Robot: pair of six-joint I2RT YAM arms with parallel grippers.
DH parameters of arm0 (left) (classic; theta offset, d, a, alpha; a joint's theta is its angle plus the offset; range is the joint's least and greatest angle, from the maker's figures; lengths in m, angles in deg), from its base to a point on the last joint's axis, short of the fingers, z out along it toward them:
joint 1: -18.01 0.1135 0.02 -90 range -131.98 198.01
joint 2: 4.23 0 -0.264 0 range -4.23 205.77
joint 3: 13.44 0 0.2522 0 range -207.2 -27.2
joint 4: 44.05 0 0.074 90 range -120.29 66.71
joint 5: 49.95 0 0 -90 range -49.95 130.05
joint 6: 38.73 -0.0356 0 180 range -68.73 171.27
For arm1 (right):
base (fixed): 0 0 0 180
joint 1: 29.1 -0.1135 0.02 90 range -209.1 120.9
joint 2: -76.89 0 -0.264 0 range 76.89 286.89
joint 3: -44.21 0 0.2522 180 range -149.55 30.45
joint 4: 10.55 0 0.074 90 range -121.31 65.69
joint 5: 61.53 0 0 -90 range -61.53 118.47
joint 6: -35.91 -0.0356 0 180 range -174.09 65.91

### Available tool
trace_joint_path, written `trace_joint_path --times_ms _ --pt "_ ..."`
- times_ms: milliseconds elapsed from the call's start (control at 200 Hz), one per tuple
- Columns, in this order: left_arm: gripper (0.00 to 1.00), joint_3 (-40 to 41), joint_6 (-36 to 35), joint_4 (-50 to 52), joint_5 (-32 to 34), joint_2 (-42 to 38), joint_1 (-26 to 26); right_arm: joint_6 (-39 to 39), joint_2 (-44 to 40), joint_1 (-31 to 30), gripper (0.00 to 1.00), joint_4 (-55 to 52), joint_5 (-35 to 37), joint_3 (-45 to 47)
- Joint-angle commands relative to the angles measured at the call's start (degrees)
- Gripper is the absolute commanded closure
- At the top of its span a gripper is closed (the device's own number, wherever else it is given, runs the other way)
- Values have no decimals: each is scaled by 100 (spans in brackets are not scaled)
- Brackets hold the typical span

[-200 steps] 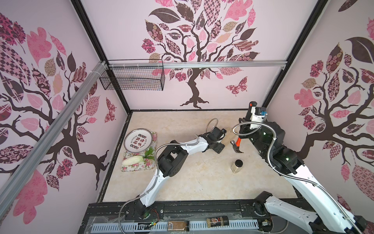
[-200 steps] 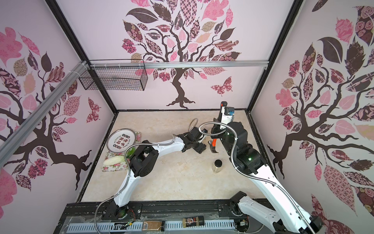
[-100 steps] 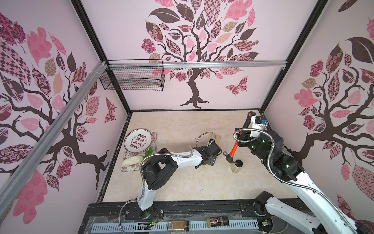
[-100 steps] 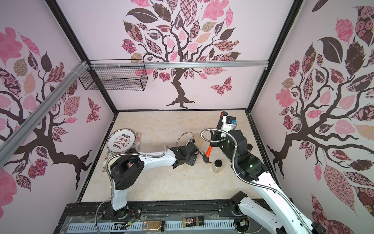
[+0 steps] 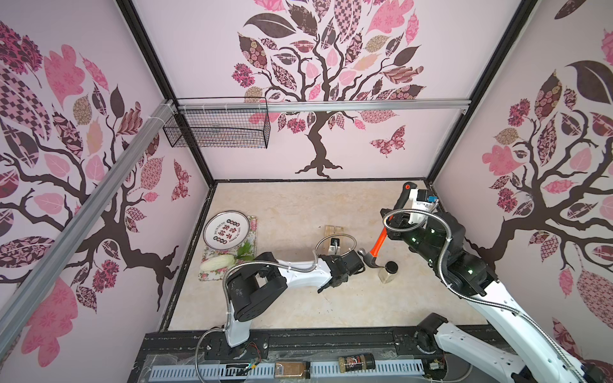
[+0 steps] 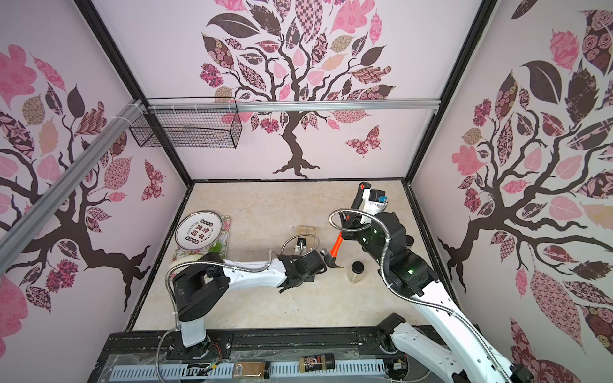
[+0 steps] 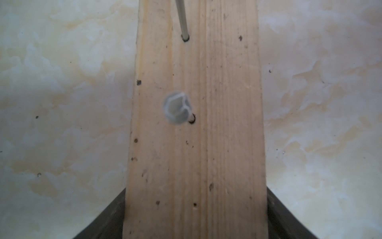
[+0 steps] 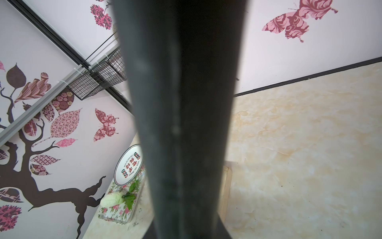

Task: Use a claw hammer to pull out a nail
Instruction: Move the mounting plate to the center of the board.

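Observation:
The claw hammer (image 5: 378,243) hangs head-down over the table in both top views. My right gripper (image 5: 399,220) is shut on its black handle (image 8: 182,124), which fills the middle of the right wrist view. Its steel head (image 6: 330,260) sits low, just right of my left gripper (image 5: 343,262). My left gripper (image 7: 195,217) is shut on the near end of the pale wooden block (image 7: 227,124), one dark finger (image 7: 107,224) on each long side. A nail (image 7: 177,108) stands up from the block, its head blurred. A second nail (image 7: 183,22) stands farther along.
A glass jar with a black lid (image 5: 388,272) stands just right of the hammer head. At the left lie a round plate (image 5: 226,230) and a floral tray (image 5: 212,277) with a white vegetable. A wire basket (image 5: 215,127) hangs on the wall.
The left gripper has drawn back toward the front of the table. The right arm has swung the hammer head down, forward and to the left, close to the left gripper.

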Motion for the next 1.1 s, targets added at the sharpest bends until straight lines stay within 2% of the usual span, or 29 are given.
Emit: trace_joint_path --times_ms 0,140,260,525,540,615,685,810,920,995,1090 --pt "54 234 238 109 -35 -125 18 -139 19 7 84 562 -99 -150" --pt "51 210 191 63 -129 -102 19 -103 73 11 84 593 -67 -198" --pt "38 240 107 -56 -293 -131 16 -53 137 11 84 586 -25 -237" --pt "23 416 -379 -439 -642 -655 17 17 255 11 84 606 31 -285" --pt "17 429 -442 -461 -662 -710 16 18 264 11 84 612 25 -289" --pt "3 476 -716 -549 -779 -1005 23 27 303 11 84 636 33 -302" --pt "2 502 -1070 -551 -903 -1296 17 41 351 8 84 658 24 -336" --pt "2 493 -1776 -564 -1643 -1865 25 90 435 10 84 744 -2 -403" --pt "2 300 -2016 -117 -1996 -2317 97 115 558 11 84 833 -35 -476" --pt "2 243 -2028 154 -2257 -2649 297 133 689 10 84 912 -93 -536" --pt "2 321 -2005 219 -3026 -3144 793 158 887 10 84 960 -168 -665"
